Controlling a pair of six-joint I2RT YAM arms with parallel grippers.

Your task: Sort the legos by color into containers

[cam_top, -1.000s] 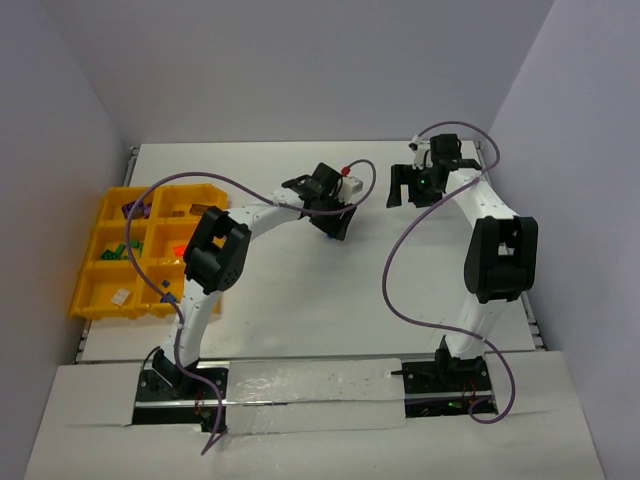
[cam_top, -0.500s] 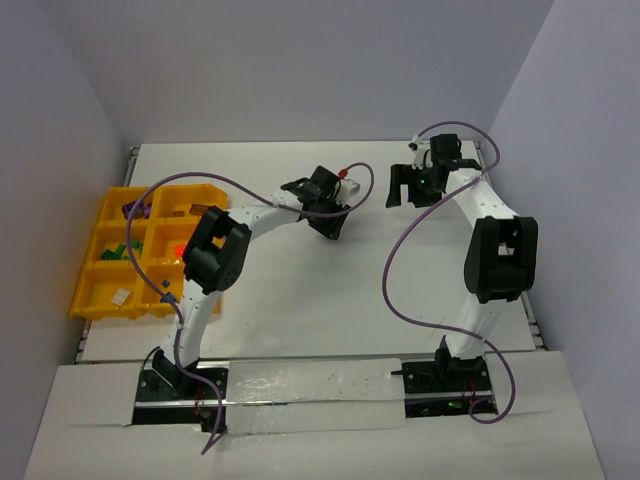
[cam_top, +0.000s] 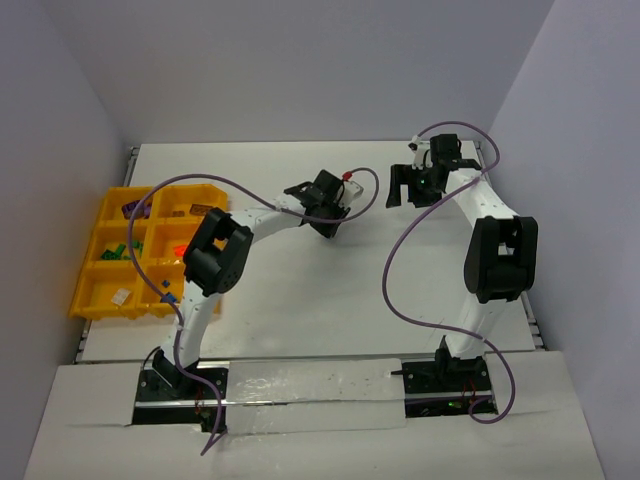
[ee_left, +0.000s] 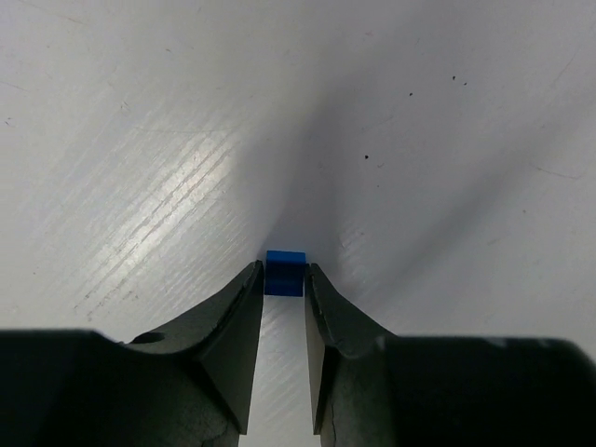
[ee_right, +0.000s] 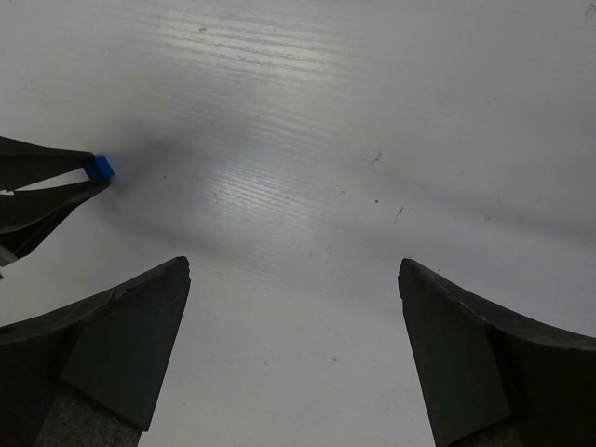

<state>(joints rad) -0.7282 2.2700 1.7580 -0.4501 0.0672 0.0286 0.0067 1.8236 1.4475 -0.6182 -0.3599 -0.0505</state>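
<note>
My left gripper [cam_top: 332, 226] is at mid-table, and its fingertips [ee_left: 284, 279] are shut on a small blue lego [ee_left: 285, 273] at or just above the white table. The right wrist view shows the same blue lego [ee_right: 101, 168] pinched in the left fingertips [ee_right: 56, 179] at its left edge. My right gripper [cam_top: 407, 190] is open and empty [ee_right: 293, 270] over bare table to the right of the left gripper. The yellow-orange tray [cam_top: 100, 303] lies at the table's left edge. Its bins hold green legos [cam_top: 112, 250], an orange-red lego [cam_top: 180, 250] and purple legos [cam_top: 135, 210].
Purple cables [cam_top: 400, 290] loop from both arms over the table. A pale bit [cam_top: 120, 296] lies in a near bin of the tray. The table's back edge meets the wall [cam_top: 300, 142] behind both grippers.
</note>
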